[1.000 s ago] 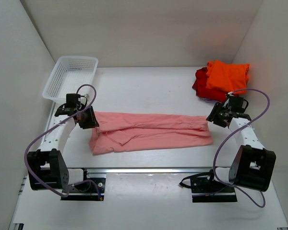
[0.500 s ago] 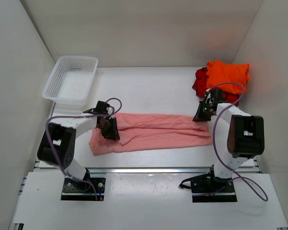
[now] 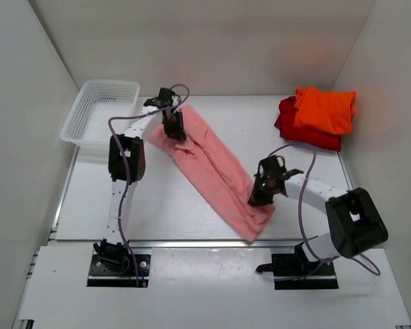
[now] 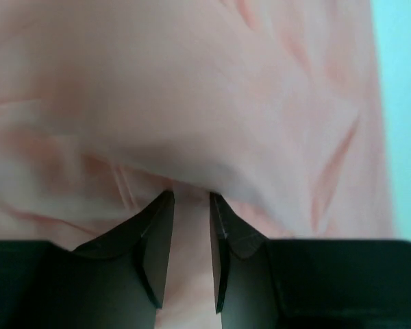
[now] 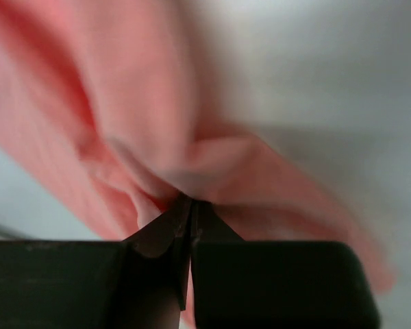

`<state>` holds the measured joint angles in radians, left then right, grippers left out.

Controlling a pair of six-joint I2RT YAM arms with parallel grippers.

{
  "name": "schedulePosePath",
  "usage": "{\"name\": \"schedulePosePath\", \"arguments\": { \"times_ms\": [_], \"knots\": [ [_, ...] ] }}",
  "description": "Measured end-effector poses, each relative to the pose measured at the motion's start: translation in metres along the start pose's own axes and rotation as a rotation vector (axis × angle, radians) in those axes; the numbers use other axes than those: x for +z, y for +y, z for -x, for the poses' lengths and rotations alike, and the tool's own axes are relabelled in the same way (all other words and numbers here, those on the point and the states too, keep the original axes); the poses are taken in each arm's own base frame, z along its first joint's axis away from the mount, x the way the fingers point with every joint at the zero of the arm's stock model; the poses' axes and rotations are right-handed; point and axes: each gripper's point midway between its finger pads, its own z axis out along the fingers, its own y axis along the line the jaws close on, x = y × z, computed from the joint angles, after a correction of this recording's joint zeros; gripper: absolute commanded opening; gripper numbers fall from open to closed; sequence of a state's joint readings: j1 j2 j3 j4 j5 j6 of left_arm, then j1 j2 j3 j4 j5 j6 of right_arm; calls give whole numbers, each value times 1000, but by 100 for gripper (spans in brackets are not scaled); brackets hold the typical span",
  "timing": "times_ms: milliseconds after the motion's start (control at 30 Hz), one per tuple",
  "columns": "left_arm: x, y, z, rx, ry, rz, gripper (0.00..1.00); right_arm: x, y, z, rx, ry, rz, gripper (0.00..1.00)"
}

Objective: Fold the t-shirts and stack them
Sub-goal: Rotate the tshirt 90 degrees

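Overhead, the salmon-pink t-shirt (image 3: 216,168) stretches diagonally; wrist views show left pincer (image 4: 191,200) part open over it and right pincer (image 5: 192,203) clamped on it.

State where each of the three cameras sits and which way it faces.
Top external: above and behind the robot, looking down on the table; the left gripper is part open over one end of the salmon-pink t-shirt and the right gripper holds the other.
Left wrist: on the left wrist, facing along its fingers into pink cloth beneath them.
Right wrist: on the right wrist, facing along its closed fingers, clamped on a pink fold.
Shared: all three show the salmon-pink t-shirt.
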<state>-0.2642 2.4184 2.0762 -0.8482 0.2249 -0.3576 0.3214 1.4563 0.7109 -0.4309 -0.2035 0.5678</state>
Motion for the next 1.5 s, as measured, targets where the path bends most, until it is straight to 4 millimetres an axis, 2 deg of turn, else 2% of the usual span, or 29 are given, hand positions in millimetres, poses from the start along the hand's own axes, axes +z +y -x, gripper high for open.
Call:
{"name": "schedulePosePath", "arguments": {
  "times_ms": [100, 133, 167, 233, 367, 467, 567, 667, 733, 867, 1000, 1067, 1167, 1233, 1333, 1400, 1467, 1500],
  "knots": [
    [15, -13, 61, 27, -111, -33, 37, 3, 43, -66, -45, 90, 119, 0],
    [18, -15, 73, 26, -139, -54, 37, 3, 51, -82, -39, 117, 152, 0],
    [19, -17, 77, 21, -147, -70, 37, 3, 57, -92, -29, 132, 176, 0],
    [25, -11, 69, -4, -109, -87, 37, 3, 61, -101, 17, 153, 216, 0],
    [24, -2, 60, -49, -83, -116, 38, 2, 62, -101, 60, 162, 241, 0],
    [22, 2, 67, -65, -97, -119, 37, 1, 58, -95, 48, 130, 230, 0],
    [22, 0, 85, -72, -152, -138, 36, -3, 42, -77, 56, 39, 188, 0],
    [25, 1, 92, -98, -173, -158, 36, -6, 17, -55, 94, -35, 123, 0],
    [27, 1, 95, -117, -179, -177, 36, -7, 10, -46, 101, -48, 116, 0],
    [34, 0, 101, -144, -181, -235, 37, -8, 12, -46, 35, -65, 134, 0],
    [25, -1, 107, -119, -197, -241, 41, -12, 11, -52, -24, -101, 158, 6],
    [15, -6, 107, -87, -203, -227, 42, -14, 6, -48, -29, -128, 152, 6],
    [-7, -19, 97, -35, -191, -207, 42, -18, 1, -40, -40, -165, 145, 6],
    [-26, -29, 79, -9, -164, -199, 43, -20, 0, -37, -59, -177, 145, 5],
    [-55, -40, 30, -4, -145, -223, 44, -22, 3, -39, -112, -182, 161, 4],
    [-70, -39, -15, -34, -113, -248, 43, -22, 8, -44, -158, -166, 179, 3],
    [-71, -28, -48, -68, -83, -249, 43, -21, 13, -52, -200, -138, 192, 4],
    [-66, -22, -57, -81, -67, -241, 42, -20, 15, -57, -218, -122, 193, 3]
  ]
}}
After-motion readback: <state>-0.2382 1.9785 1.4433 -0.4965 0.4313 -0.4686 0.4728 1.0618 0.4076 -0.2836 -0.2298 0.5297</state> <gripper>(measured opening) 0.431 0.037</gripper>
